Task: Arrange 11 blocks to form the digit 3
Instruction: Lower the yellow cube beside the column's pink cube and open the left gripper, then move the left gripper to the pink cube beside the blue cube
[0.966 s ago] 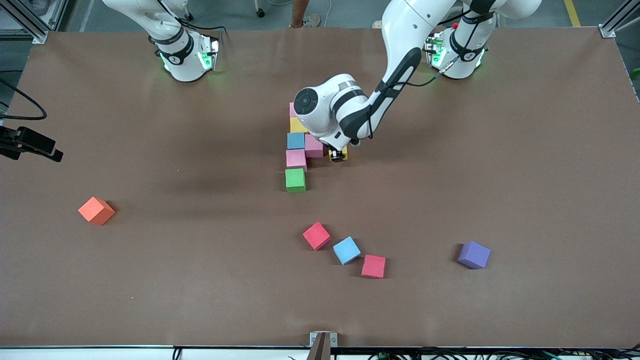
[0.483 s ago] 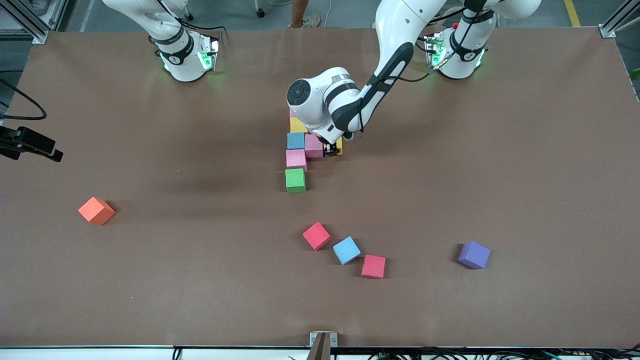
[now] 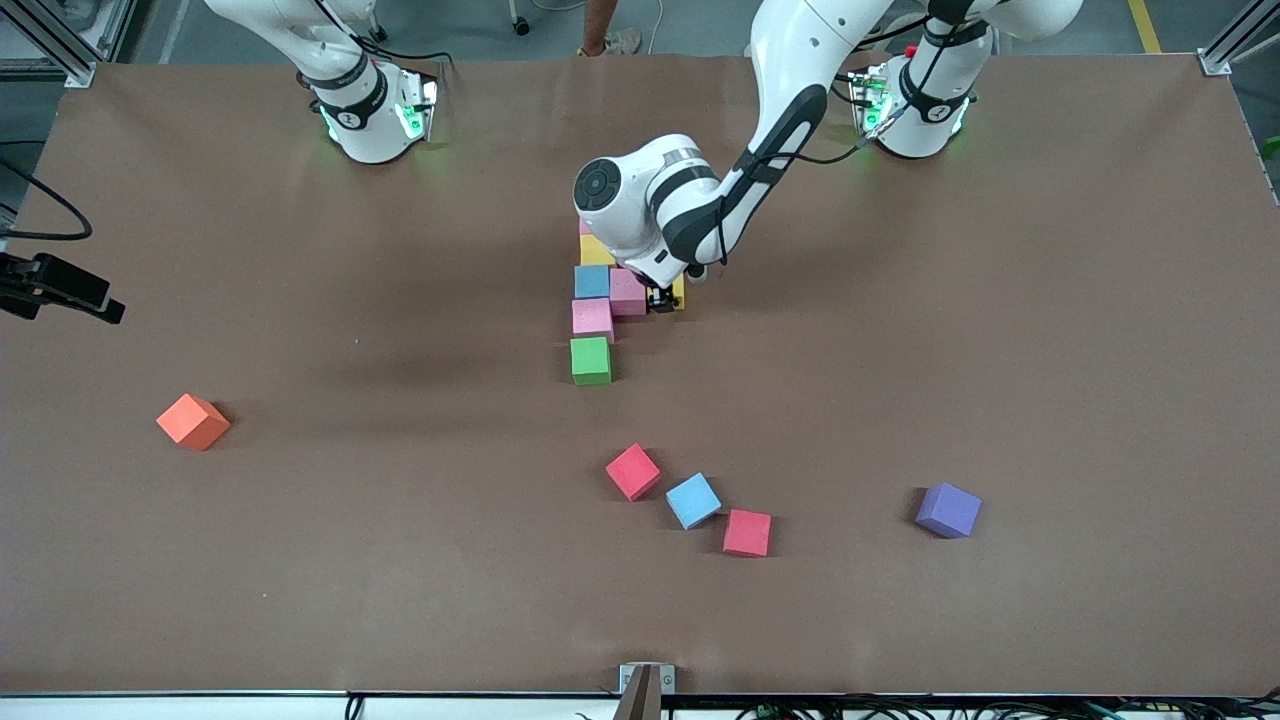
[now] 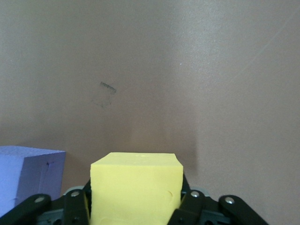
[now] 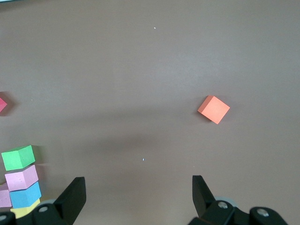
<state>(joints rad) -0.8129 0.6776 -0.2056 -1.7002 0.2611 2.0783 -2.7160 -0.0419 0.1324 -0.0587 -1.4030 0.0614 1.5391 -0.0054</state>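
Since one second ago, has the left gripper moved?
Yes. The left gripper with the yellow block has shifted closer to the pink block of the digit, toward the robots' bases.

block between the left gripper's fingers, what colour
Yellow; the block shows best in the left wrist view.

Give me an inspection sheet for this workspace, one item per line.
Surface: brown table, small dark scuff.
Job's things: partial digit 3 mid-table; red, light blue, pink, purple cubes loose, nearer the front camera.
Clutter: orange cube, right arm's end.
Grippers: left gripper down at the figure, yellow cube between its jaws; right gripper open, waiting.
Cables: along the table's front edge.
Surroundings: grey floor, aluminium frame corners.
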